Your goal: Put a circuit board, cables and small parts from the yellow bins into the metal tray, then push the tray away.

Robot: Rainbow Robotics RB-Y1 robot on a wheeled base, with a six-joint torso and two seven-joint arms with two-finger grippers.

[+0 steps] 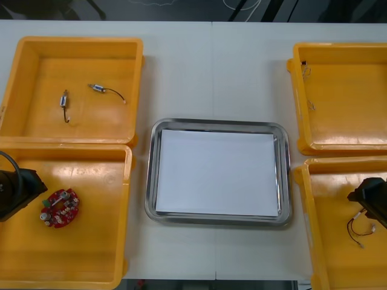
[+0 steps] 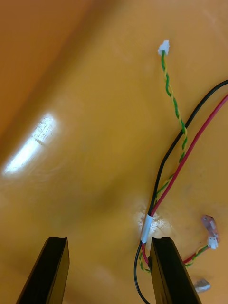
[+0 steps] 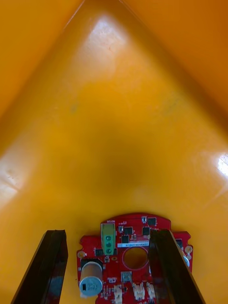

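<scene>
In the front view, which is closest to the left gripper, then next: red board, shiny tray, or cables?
1. Red circuit board, beside the left gripper in the near-left bin.
2. Metal tray, mid-table.
3. Cables, near-right bin, by the right gripper.

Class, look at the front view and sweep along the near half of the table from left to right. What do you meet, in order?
left tool → red circuit board → metal tray → right tool. The cable is left out, since it overlaps the right tool in this order.
</scene>
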